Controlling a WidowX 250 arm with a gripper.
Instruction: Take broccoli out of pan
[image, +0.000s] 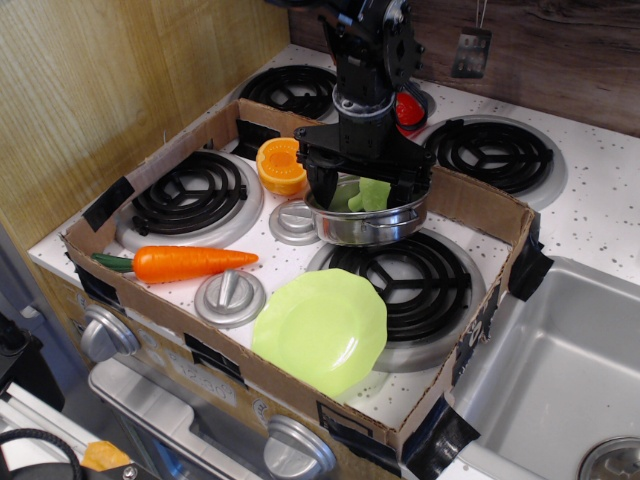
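The light-green lumpy broccoli (373, 194) lies inside the shiny steel pan (365, 226), which stands on the toy stove between the burners. My black gripper (366, 188) has come down from above into the pan. It is open, with one finger (321, 186) at the pan's left rim and the other finger at the right rim, the broccoli between them. The arm hides part of the pan's back rim.
A cardboard tray wall (470, 200) rings the stove. An orange half (281, 165) sits left of the pan, a carrot (190, 262) at front left, a lime-green plate (320, 330) in front. Grey knobbed lids (230, 297) lie nearby. A red toy (408, 108) behind, a sink (560, 360) right.
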